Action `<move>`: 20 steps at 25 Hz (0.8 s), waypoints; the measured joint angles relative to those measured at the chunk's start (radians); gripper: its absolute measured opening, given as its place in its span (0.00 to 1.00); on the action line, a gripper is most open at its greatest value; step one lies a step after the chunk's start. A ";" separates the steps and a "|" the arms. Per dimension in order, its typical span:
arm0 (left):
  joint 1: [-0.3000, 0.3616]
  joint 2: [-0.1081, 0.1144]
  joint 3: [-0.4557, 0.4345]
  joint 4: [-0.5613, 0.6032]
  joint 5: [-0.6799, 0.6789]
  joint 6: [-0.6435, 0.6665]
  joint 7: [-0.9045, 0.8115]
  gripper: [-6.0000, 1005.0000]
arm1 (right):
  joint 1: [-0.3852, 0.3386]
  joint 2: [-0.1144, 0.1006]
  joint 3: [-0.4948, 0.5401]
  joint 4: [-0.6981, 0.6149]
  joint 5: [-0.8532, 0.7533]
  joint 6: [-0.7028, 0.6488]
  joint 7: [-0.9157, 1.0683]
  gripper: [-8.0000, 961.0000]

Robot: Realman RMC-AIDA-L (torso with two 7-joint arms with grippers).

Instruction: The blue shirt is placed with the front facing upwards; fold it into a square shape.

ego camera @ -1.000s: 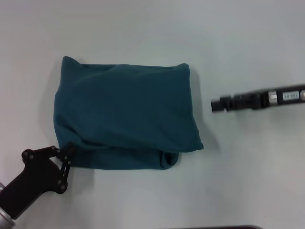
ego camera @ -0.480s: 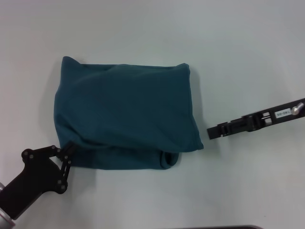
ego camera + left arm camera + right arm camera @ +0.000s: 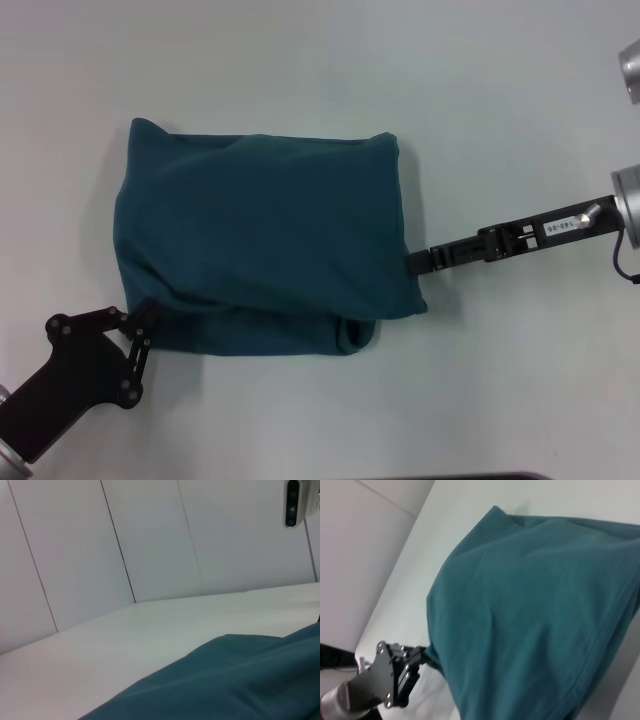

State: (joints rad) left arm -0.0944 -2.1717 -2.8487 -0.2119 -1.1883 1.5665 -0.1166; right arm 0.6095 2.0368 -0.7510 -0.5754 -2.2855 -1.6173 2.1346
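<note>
Two pincers are flanking one folded garment, and reading from the robot's left, the left pincer (image 3: 140, 325) is sitting at the near left corner of the blue shirt (image 3: 260, 240), its dark fingers pressed together on the edge of the cloth there, seemingly pinning that corner so the bundle is not sliding while the other side is being worked; the right wrist view is showing the same black linkage (image 3: 402, 672) meeting the hem at that corner. The shirt itself is lying in the middle of the pale counter (image 3: 300, 60) as a rough, slightly skewed rectangle, plain teal side up, with no lettering showing. A lower layer is peeking out along the near edge and bulging into a small roll at the near right corner, so the shape is judged close to a square but not yet tidy. Further right, the right pincer (image 3: 418, 262) is reaching in low along the counter with its tip touching the shirt's right edge; whether its fingers are spread or pinching cloth cannot be told. Its flat, level approach suggests it is aiming to catch or nudge that edge, probably to square up the loose right side
</note>
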 joint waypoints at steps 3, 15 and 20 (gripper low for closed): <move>0.001 0.000 -0.001 0.000 0.000 0.005 0.002 0.01 | 0.015 0.003 -0.001 0.026 0.000 0.014 0.016 0.88; 0.006 0.000 -0.003 -0.001 0.000 0.008 0.002 0.01 | 0.073 0.020 -0.016 0.086 -0.011 0.085 0.108 0.88; 0.005 0.000 -0.003 -0.003 -0.001 0.010 0.002 0.01 | 0.084 0.026 -0.038 0.087 -0.013 0.100 0.122 0.87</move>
State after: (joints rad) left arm -0.0889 -2.1714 -2.8516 -0.2150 -1.1888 1.5768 -0.1145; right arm 0.6935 2.0631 -0.7888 -0.4887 -2.2987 -1.5170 2.2570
